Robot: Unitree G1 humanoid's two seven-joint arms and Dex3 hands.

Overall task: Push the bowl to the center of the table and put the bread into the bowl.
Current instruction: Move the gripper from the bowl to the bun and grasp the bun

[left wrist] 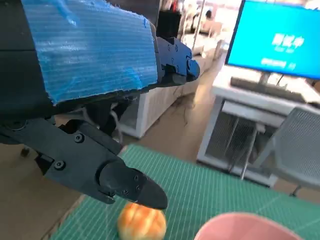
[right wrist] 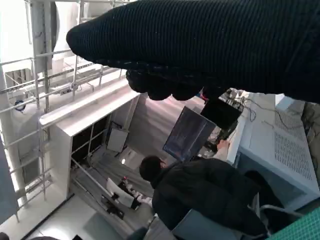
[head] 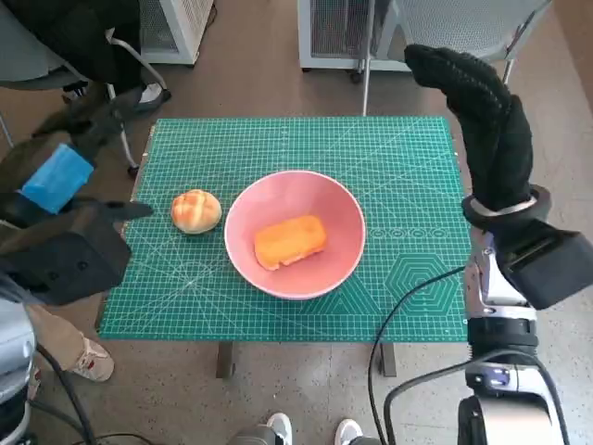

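You've got the pink bowl [head: 295,234] sitting roughly mid-table on the green mat [head: 389,158], w/ an orange loaf [head: 290,241] lying inside it, a bit tilted, resting on the bowl's floor. The round bun [head: 196,211] is still out on the mat, just beside the bowl's left rim, close but apart from it as far as the head view shows. Your left hand [head: 69,222] is off the mat's left edge, blue tape [head: 57,176] up, holding nothing; fingers look spread in the left wrist view, w/ one black fingertip [left wrist: 145,192] over the bun, whether it's touching you can't tell from that angle. Your right hand [head: 482,116] is raised over the far-right corner of the mat, glove pointing away from you, nothing in it; fingers lie close together and roughly straight in the head view, though the right wrist view only shows a dark band w/ curled tips, so exact finger state is hard to call. A cable [head: 408,306] crosses the mat's near-right corner. A person [right wrist: 210,195] in dark clothes shows in the right wrist view, near a white cabinet [right wrist: 280,155]. A chair [head: 463,28] & white units stand beyond the table's far edge.
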